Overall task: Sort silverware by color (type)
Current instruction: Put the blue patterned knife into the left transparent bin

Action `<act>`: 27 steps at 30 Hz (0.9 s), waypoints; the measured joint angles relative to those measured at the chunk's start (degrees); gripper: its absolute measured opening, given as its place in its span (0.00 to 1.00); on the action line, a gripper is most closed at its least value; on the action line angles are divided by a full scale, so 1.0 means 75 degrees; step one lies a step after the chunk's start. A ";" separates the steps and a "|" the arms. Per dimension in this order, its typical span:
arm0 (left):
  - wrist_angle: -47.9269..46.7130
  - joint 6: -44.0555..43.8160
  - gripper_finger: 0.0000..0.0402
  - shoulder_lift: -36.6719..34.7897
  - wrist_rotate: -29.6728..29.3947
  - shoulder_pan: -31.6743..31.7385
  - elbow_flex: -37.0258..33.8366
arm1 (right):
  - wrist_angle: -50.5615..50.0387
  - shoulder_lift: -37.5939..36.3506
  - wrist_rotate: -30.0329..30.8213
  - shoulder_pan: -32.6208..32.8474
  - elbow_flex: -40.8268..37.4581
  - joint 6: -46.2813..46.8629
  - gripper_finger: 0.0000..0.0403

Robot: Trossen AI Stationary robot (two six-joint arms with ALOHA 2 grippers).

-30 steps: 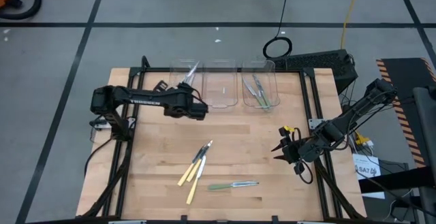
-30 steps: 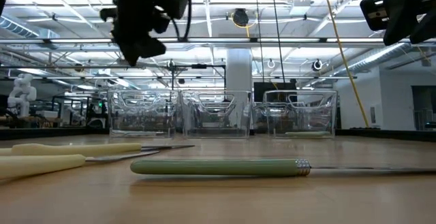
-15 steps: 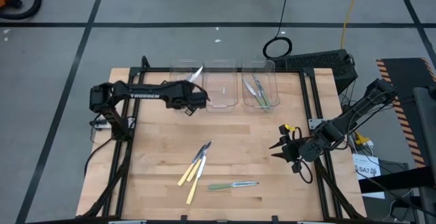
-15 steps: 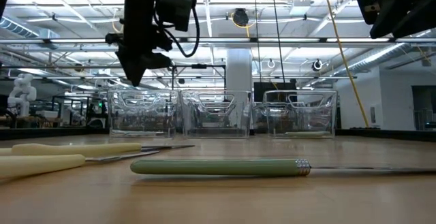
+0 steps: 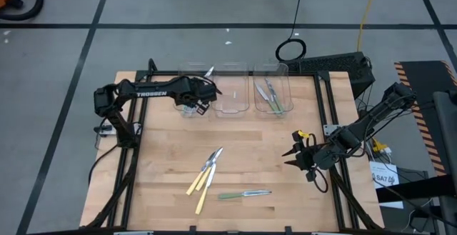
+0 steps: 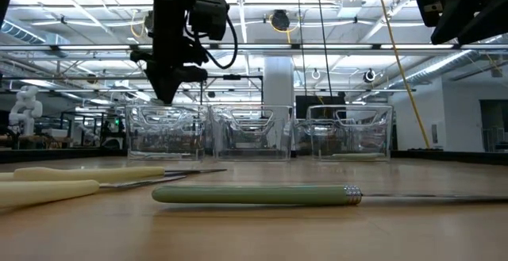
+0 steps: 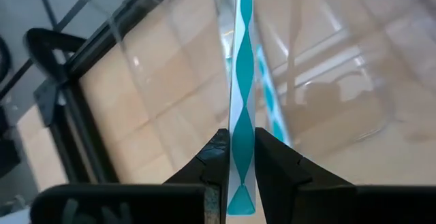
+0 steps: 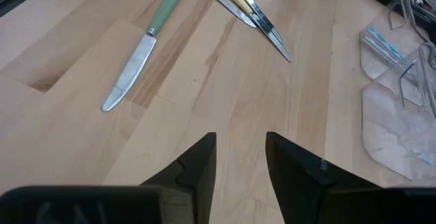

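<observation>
My left gripper (image 5: 198,103) hangs over the left one of three clear bins (image 5: 191,86) at the far edge, shut on a utensil with a blue-and-white striped handle (image 7: 242,108). Its silvery head (image 5: 209,71) sticks out toward the far edge. The right bin (image 5: 272,96) holds green-handled utensils, and the left bin has another blue-striped piece (image 8: 383,42) in it. Three pale-yellow-handled utensils (image 5: 203,179) and a green-handled knife (image 5: 243,193) lie flat on the table. My right gripper (image 5: 291,154) is open near the right edge, holding nothing. My left gripper pinches the striped handle near its free end (image 7: 241,183) between its two fingers (image 7: 216,157). The fingers slant down from the table's left side. The utensil runs on past the fingertips, lifted clear above the left bin.
The middle bin (image 5: 232,88) stands between the other two. Black frame rails (image 5: 325,113) run along the table's left and right sides. Bare wood (image 5: 250,142) lies between the bins and the loose utensils.
My left gripper has swung toward the table's far edge, over the left bin, sinking a little and tipping more steeply down while turning at the wrist. The striped utensil went along, still held, and its head now points past the bin's far wall.
</observation>
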 joint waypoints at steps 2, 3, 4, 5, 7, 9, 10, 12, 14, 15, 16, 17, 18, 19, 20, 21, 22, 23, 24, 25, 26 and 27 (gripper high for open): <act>0.0109 0.0045 0.14 0.0000 0.0132 0.0012 0.0002 | 0.0000 0.0000 0.0000 0.0000 0.0000 -0.0001 0.30; 0.0119 0.0034 0.14 0.0000 0.0145 0.0012 0.0002 | 0.0000 0.0000 0.0000 0.0000 0.0000 0.0011 0.30; 0.0120 0.0007 0.14 0.0000 0.0145 0.0012 0.0002 | 0.0000 0.0000 0.0000 0.0000 0.0000 0.0032 0.30; 0.0111 -0.0025 0.14 0.0000 0.0145 0.0012 0.0002 | 0.0000 0.0000 0.0000 0.0000 0.0000 0.0047 0.30; 0.0079 -0.0108 0.14 0.0001 0.0148 0.0012 0.0002 | 0.0000 0.0000 0.0000 0.0000 0.0000 0.0056 0.30; 0.0000 -0.0198 0.14 0.0003 0.0148 0.0012 0.0002 | 0.0000 0.0000 0.0000 0.0000 0.0000 0.0068 0.30; -0.0035 -0.0237 0.14 0.0003 0.0148 0.0015 0.0002 | 0.0000 0.0000 0.0000 0.0000 0.0000 0.0099 0.30; -0.0039 -0.0329 0.14 0.0003 0.0148 0.0049 0.0002 | 0.0000 0.0000 0.0000 0.0000 0.0000 0.0161 0.30; -0.0041 -0.0525 0.14 0.0003 0.0147 0.0091 0.0002 | -0.0004 0.0000 -0.0002 0.0000 0.0000 0.0172 0.30; -0.0038 -0.0578 0.14 0.0003 0.0145 0.0109 0.0002 | -0.0006 0.0000 -0.0003 0.0000 0.0000 0.0172 0.30; -0.0041 -0.0624 0.14 0.0003 0.0145 0.0114 0.0002 | -0.0009 0.0000 -0.0002 0.0000 0.0000 0.0174 0.30; -0.0046 -0.0631 0.14 0.0003 0.0145 0.0114 0.0002 | -0.0009 0.0000 -0.0003 0.0000 0.0000 0.0172 0.30; -0.0052 -0.0624 0.14 0.0003 0.0145 0.0114 0.0002 | -0.0017 0.0000 -0.0003 0.0000 0.0000 0.0172 0.30; -0.0053 -0.0601 0.14 0.0003 0.0145 0.0114 0.0002 | -0.0031 0.0000 -0.0003 -0.0002 0.0000 0.0173 0.30; -0.0053 -0.0572 0.14 0.0003 0.0145 0.0111 0.0002 | -0.0035 0.0000 -0.0003 0.0000 0.0000 0.0172 0.30; -0.0053 -0.0545 0.14 0.0003 0.0145 0.0111 0.0002 | -0.0034 0.0000 -0.0003 -0.0001 0.0000 0.0172 0.30; -0.0053 -0.0523 0.14 0.0003 0.0145 0.0111 0.0002 | -0.0035 0.0000 -0.0003 -0.0001 -0.0002 0.0174 0.30; -0.0053 -0.0476 0.14 0.0003 0.0142 0.0114 0.0002 | -0.0035 0.0000 -0.0003 0.0000 0.0000 0.0172 0.30; -0.0054 -0.0420 0.14 0.0003 0.0142 0.0114 0.0002 | -0.0035 0.0000 -0.0003 0.0000 0.0000 0.0172 0.30; -0.0056 -0.0379 0.14 0.0003 0.0142 0.0114 0.0002 | -0.0035 0.0000 -0.0003 0.0000 0.0000 0.0172 0.30; -0.0052 -0.0334 0.14 0.0003 0.0142 0.0114 0.0002 | -0.0035 0.0000 -0.0003 -0.0002 0.0000 0.0172 0.30; -0.0040 -0.0280 0.14 0.0012 0.0139 0.0114 0.0002 | -0.0035 0.0000 -0.0003 -0.0003 0.0000 0.0172 0.30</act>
